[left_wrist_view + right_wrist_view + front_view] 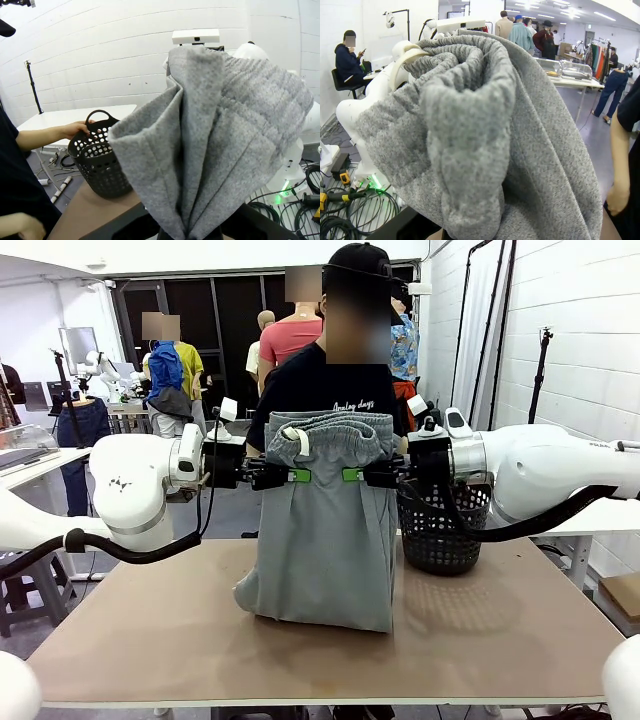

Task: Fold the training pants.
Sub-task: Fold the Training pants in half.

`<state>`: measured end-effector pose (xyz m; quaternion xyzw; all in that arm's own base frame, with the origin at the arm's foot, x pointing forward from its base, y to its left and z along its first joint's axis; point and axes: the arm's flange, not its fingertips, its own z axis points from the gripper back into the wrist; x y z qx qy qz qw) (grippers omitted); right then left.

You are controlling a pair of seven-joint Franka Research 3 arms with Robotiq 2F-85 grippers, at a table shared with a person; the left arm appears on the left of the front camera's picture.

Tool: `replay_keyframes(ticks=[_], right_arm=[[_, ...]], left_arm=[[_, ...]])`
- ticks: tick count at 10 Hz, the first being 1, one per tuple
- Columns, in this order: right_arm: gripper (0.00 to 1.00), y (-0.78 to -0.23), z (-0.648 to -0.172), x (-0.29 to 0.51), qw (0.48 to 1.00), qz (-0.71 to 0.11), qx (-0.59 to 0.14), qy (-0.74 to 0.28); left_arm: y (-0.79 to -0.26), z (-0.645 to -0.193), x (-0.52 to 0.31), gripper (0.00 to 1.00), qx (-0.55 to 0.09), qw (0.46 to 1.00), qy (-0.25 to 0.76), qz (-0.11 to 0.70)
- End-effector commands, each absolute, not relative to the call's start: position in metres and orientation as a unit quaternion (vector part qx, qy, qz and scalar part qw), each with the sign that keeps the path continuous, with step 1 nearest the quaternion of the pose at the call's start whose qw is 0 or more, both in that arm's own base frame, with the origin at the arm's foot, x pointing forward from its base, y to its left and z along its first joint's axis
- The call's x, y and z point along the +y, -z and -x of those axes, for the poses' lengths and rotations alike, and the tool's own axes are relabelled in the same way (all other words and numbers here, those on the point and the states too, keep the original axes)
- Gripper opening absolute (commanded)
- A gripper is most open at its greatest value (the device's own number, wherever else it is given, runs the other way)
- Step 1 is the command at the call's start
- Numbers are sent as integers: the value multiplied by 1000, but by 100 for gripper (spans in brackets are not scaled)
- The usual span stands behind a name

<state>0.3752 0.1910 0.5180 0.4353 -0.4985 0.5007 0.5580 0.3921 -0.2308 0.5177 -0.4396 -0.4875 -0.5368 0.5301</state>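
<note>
Grey jersey fills the close wrist views: the training pants [485, 130] bunch thick right against the lens, the gathered waistband rolled over at the top, and from the left wrist the same cloth [220, 145] hangs in long folds in front of the black mesh basket [100, 160]. Seen from the front, the training pants [325, 530] hang between the two arms, held up by the waistband with the folded lower part resting on the brown table [150, 640]. Left gripper [288, 476] comes in from the left and pinches the cloth just below the waistband, its green pad showing against the grey, jaws pressed tight on the fabric. Right gripper [358, 476] mirrors it from the other side, also clamped on the cloth at the same height, the two grips close together near the middle of the garment. Behind the pants stands a person in a black shirt [320, 390]. That person's hand [75, 130] rests on the rim of the basket [440, 530], which sits on the table just to the right of the hanging pants, behind the right arm's wrist.
</note>
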Motion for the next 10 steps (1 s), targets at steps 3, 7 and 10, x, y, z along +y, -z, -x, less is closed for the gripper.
replay_keyframes(ticks=[3,7,10], right_arm=[[0,-518,-374,193,558,-435,-497,-503],[0,-518,-375,191,558,-435,-498,-501],[0,-534,-393,198,546,-437,-499,-512]], left_arm=[[-520,-392,-233,0,-493,533,538,428],[-518,-392,-231,0,-488,530,537,440],[-524,-402,-226,0,-525,533,517,417]])
